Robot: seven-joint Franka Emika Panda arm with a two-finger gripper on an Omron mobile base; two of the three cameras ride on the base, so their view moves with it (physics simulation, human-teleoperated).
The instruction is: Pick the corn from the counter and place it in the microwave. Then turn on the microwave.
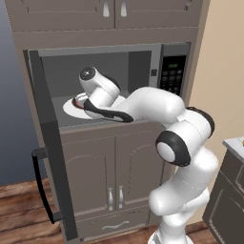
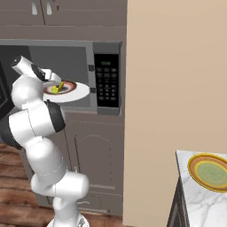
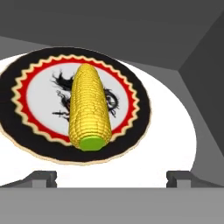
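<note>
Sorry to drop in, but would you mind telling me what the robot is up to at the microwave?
The white robot arm reaches into the open grey built-in microwave. The small yellow corn cob lies on a dark-rimmed round dish, which sits on the microwave's white round plate. The two-finger gripper is open just in front of the corn, holding nothing. The microwave's door stands wide open, so switching it on is not yet done.

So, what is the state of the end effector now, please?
End effector: open, holding nothing; the corn lies free on the dark-rimmed dish.
</note>
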